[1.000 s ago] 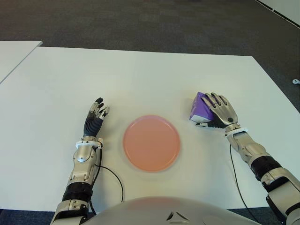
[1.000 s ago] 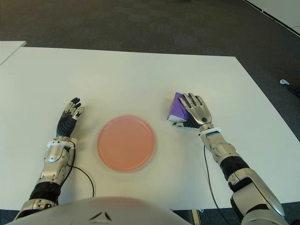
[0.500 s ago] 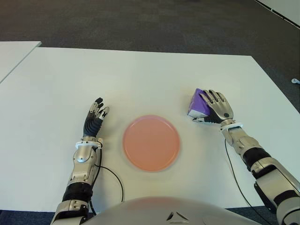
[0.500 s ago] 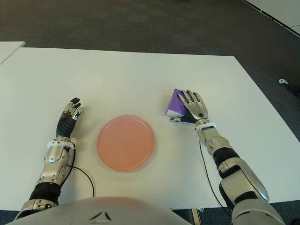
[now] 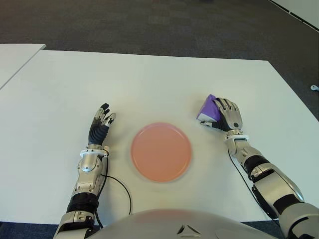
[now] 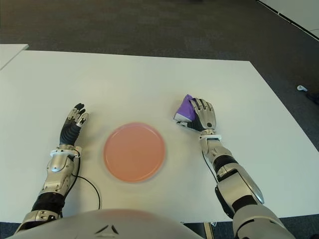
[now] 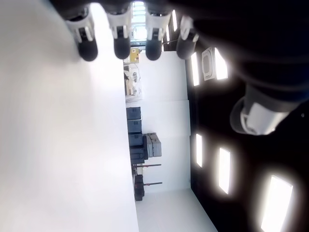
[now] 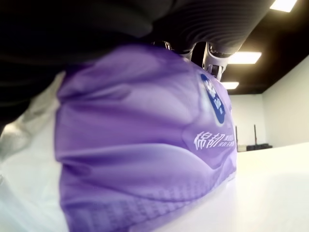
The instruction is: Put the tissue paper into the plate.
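The tissue paper is a purple plastic pack [image 5: 206, 110] on the white table [image 5: 149, 79], to the right of the pink plate [image 5: 161, 151]. My right hand [image 5: 224, 114] lies over the pack's right side, its fingers curled onto the top and the thumb at the near edge. The right wrist view is filled by the pack [image 8: 145, 140] held against the palm, with the fingers [image 8: 212, 53] wrapped over it. The plate holds nothing. My left hand [image 5: 101, 124] shows to the left of the plate, its fingers [image 7: 120, 43] straight and holding nothing.
A second white table's corner [image 5: 17, 55] shows at the far left. Dark carpet [image 5: 164, 25] lies beyond the table's far edge. A black cable [image 5: 119, 186] runs along the table by my left forearm.
My right hand's fingers have curled tighter over the pack. Hand and pack have shifted slightly left, and the right forearm has swung inward. The left hand has not moved.
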